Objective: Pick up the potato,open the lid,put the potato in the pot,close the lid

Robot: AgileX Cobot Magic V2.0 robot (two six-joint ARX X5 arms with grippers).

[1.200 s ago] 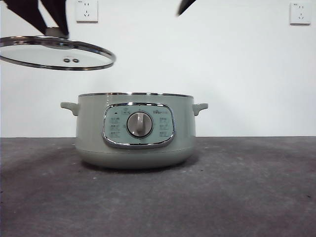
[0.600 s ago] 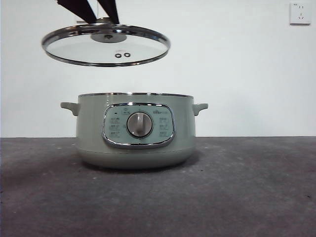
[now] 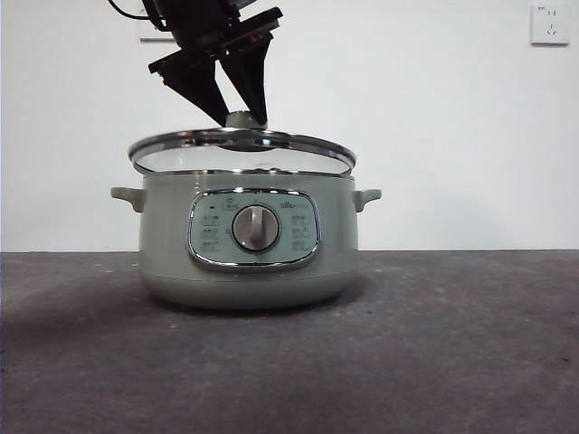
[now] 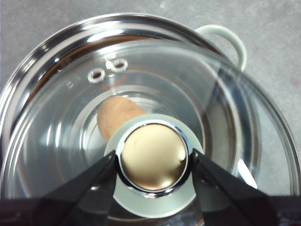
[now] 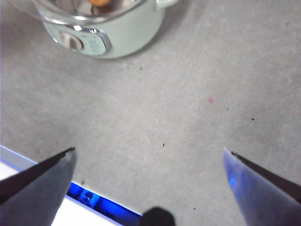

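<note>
Front view: left gripper (image 3: pixel 240 116) clamped on the knob of the lid (image 3: pixel 241 148), held slightly tilted just above the rim of the pot (image 3: pixel 163 235). Left wrist view: potato (image 4: pixel 117 116) lies inside the pot, seen through the glass. Right gripper (image 5: pixel 148 162): jaws wide apart, above bare table (image 5: pixel 197 94), away from the pot.

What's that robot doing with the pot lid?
The left hand grips the knob of the glass lid and holds it just above the green pot, tilted and not quite seated. The potato already lies inside. The right hand waits open over the table, off to the side.
</note>
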